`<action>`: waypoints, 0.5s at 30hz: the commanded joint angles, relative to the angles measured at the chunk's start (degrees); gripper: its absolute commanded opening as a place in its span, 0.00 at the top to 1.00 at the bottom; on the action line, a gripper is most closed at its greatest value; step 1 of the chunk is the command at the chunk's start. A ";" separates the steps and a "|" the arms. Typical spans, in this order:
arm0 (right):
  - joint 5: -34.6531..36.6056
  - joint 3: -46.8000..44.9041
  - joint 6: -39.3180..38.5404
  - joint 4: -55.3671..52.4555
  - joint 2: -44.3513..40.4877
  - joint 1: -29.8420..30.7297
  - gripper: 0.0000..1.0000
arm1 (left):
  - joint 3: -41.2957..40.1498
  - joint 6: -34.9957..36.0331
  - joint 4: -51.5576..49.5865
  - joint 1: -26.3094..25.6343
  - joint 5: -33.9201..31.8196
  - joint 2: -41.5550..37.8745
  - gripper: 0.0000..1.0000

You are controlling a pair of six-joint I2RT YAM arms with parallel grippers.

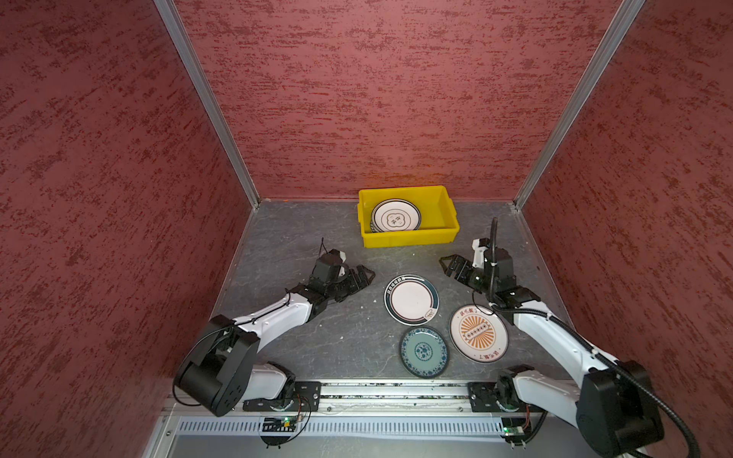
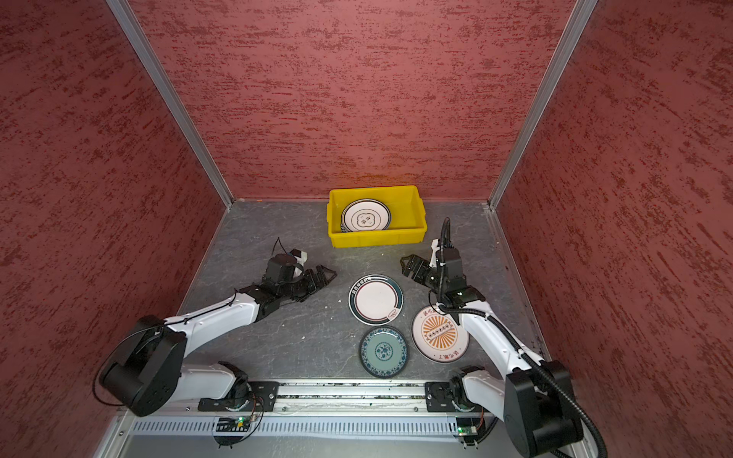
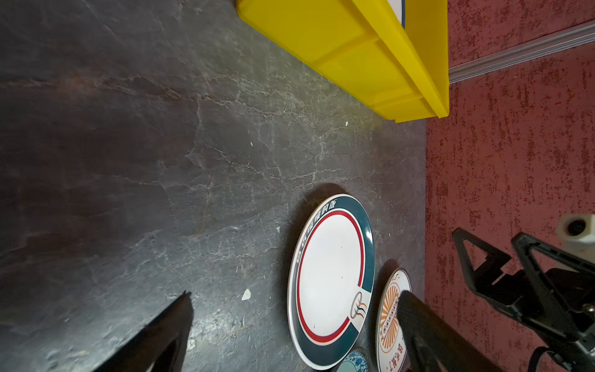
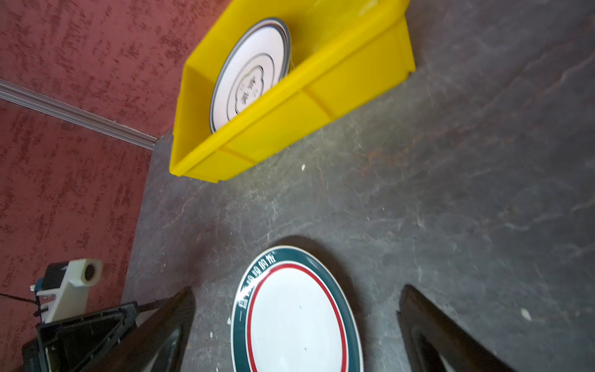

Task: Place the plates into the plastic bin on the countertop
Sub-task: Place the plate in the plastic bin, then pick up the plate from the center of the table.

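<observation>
Nearest me the teal plate [image 1: 423,352], sunburst plate [image 1: 478,333] and green-rimmed plate [image 1: 411,299] are lying on the countertop [image 1: 317,337], other plates [image 1: 396,216] sitting in the plastic bin [image 1: 408,238], left gripper [image 1: 364,277] and right gripper [image 1: 448,265] gaping empty.

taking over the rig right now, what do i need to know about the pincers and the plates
Left pincer: open, empty, over the countertop, left of the loose plates.
Right pincer: open, empty, just beyond the green-rimmed plate.
Done: the black-emblem plate lies in the yellow bin; more plates seem to lie beneath it, count unclear.
Left: the green-rimmed plate, the teal plate and the orange sunburst plate lie flat on the countertop, none gripped.
</observation>
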 commanded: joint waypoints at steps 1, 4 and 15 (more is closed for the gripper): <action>-3.34 -0.79 2.05 2.91 -1.78 -0.18 0.01 | 2.08 -0.02 5.05 -1.21 1.39 3.32 0.02; -5.88 -0.94 1.23 3.06 -1.87 -0.19 0.01 | 2.33 -0.20 8.62 -1.48 3.78 7.28 0.09; -9.91 -3.76 2.39 5.20 -2.22 -0.20 0.01 | 4.63 -2.76 16.26 -1.93 9.84 19.17 0.31</action>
